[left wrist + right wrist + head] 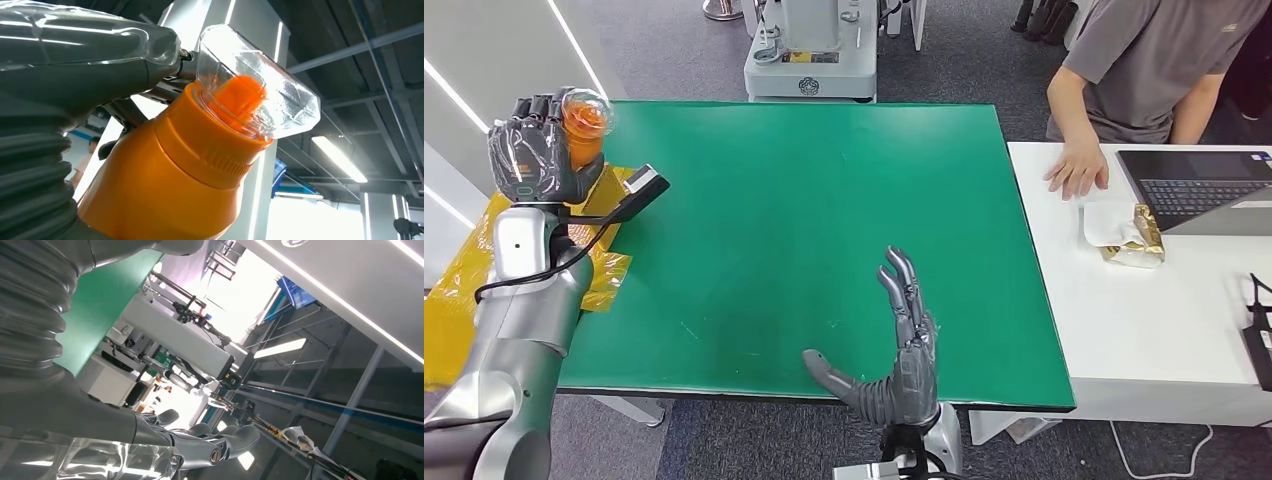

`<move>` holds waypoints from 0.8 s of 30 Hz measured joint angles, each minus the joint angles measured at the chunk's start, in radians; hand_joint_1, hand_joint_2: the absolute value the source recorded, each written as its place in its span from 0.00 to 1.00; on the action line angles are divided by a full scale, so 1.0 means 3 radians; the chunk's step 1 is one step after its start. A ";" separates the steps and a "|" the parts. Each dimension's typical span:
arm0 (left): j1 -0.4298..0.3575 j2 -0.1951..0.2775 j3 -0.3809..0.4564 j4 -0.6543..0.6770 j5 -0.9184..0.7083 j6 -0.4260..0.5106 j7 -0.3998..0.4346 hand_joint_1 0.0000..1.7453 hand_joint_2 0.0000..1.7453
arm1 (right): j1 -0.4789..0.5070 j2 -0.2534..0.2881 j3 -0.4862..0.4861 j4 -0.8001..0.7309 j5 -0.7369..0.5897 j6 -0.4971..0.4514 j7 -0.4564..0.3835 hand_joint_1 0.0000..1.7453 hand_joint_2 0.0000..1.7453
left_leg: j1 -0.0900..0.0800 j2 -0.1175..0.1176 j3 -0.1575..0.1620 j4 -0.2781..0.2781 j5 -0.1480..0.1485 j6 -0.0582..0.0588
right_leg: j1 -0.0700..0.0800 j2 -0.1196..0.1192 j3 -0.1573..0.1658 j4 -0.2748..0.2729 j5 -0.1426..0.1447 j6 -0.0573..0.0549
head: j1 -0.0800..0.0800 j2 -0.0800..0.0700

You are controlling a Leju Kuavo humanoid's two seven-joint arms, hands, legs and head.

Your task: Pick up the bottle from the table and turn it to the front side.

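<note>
My left hand (539, 150) grips an orange bottle (584, 130) with a clear cap, raised above the left edge of the green table (804, 200). Up close in the left wrist view, the orange bottle (170, 180) and its clear cap (260, 85) sit beside my left hand (75, 60), cap pointing away toward the ceiling. My right hand (899, 345) hovers over the table's near edge, fingers spread and pointing upward, holding nothing. In the right wrist view, my right hand (150, 435) has its fingers stretched out and empty.
Yellow plastic sheeting (474, 270) lies over the table's left side. A white table (1144, 320) on the right carries a laptop (1204, 185) and a gold-wrapped packet (1139, 240); a person's hand (1076, 168) rests on it. A grey machine base (812, 60) stands beyond the far edge.
</note>
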 joint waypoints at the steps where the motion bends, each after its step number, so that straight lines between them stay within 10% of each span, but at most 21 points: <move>1: -0.0010 0.0007 0.0000 0.0049 -0.0057 0.0000 0.0041 1.00 1.00 | 0.0000 0.0000 0.0000 0.0000 -0.0010 0.0000 0.0000 0.00 1.00 | 0.0000 0.0000 0.0000 0.0000 0.0000 0.0000 | 0.0000 0.0000 0.0000 0.0000 0.0000 0.0000 | 0.0000 0.0000; 9: -0.0006 0.0178 -0.0530 0.0614 -0.0163 -0.0265 0.0674 1.00 1.00 | 0.0009 0.0000 0.0006 -0.0051 -0.0039 0.0000 0.0000 0.00 1.00 | 0.0000 0.0002 0.0001 0.0000 0.0000 0.0000 | 0.0000 0.0002 0.0000 0.0000 -0.0001 -0.0001 | 0.0000 0.0000; 24: 0.0370 0.0371 -0.1528 0.1040 -0.0165 -0.0757 0.0764 1.00 1.00 | 0.0099 0.0000 -0.0038 -0.0454 0.0248 0.0000 0.0000 0.00 1.00 | 0.0000 0.0013 0.0010 -0.0005 -0.0009 -0.0011 | -0.0001 0.0015 0.0000 0.0001 -0.0004 -0.0007 | 0.0000 0.0000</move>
